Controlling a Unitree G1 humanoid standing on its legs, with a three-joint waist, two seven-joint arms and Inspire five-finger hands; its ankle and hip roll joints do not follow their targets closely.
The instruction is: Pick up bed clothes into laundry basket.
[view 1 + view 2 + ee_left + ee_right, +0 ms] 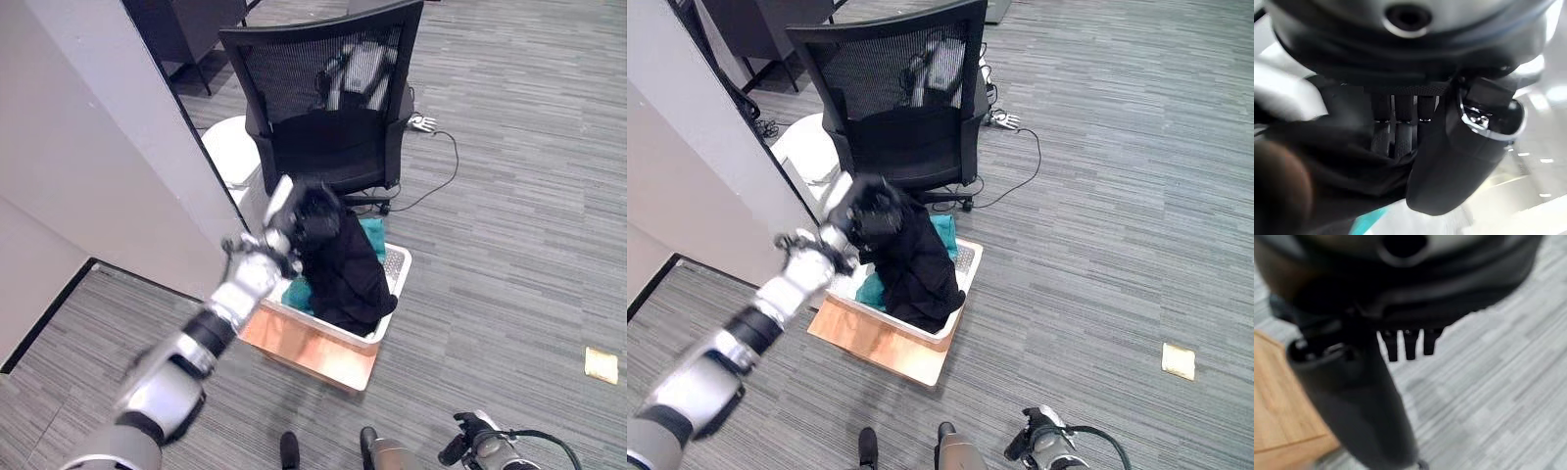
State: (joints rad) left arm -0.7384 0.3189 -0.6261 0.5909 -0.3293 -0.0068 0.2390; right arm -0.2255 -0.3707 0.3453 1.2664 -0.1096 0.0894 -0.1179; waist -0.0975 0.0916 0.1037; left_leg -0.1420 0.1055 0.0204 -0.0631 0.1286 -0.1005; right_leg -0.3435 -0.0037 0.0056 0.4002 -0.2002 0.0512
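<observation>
My left hand (292, 231) is shut on a black garment (345, 272) and holds its top bunched over the white laundry basket (399, 262). The cloth hangs down into the basket, where a teal cloth (373, 233) lies under it. In the left wrist view the fingers (1396, 138) curl round the black garment (1327, 169). The basket stands on a wooden board (315, 351) on the carpet. My right hand (470, 439) hangs low near the floor with nothing in it, its thumb (1359, 406) and fingers relaxed.
A black mesh office chair (323, 108) stands just behind the basket, with a white and black robot behind its back. A grey partition (108, 147) rises on the left. A white robot hand with a cable (423, 123) and a yellowish scrap (601, 364) lie on the floor.
</observation>
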